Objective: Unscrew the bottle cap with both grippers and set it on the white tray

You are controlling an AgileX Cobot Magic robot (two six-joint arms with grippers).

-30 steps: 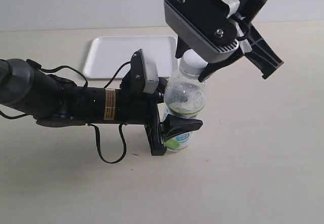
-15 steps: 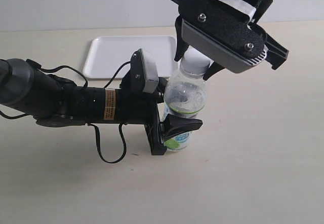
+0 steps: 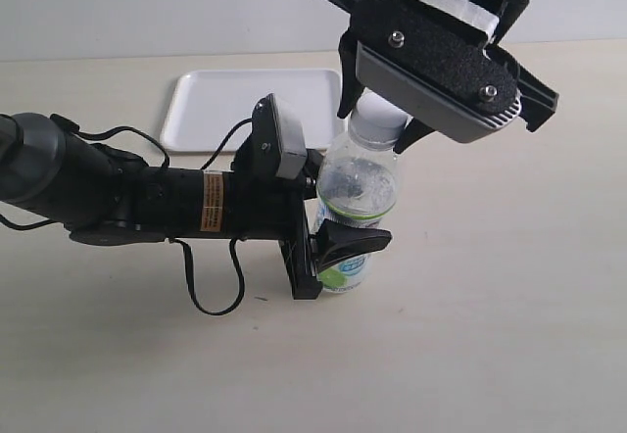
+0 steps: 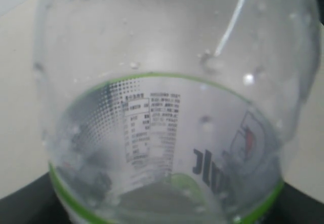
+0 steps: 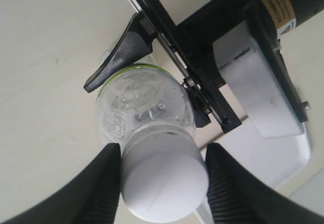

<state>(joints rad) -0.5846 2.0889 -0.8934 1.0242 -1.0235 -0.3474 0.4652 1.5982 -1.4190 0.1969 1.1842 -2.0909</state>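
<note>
Clear, glossy plastic for the bottle point(image 3: 358, 193), beaded with small droplets inside; around it a thin, shiny printed film label point(image 4: 152, 148). Smooth white plastic for the cap point(image 5: 164, 183), matt rather than shiny. Matt black plastic on the left hand point(image 3: 351, 221) and the right hand point(image 3: 377, 121), with ribbed finger pads point(image 5: 104, 188) on the right one. Grainy, rough black plate point(image 3: 431, 56) above that hand, edged in smooth grey plastic, fixed with bright metal screws point(image 3: 396, 38). Orange paper sticker point(image 3: 212, 201) and rubbery black cable point(image 3: 191, 281) on the left arm. Smooth, faintly glossy white plastic tray point(image 3: 211, 110). Pale, matt, even tabletop point(image 3: 470, 335).
</note>
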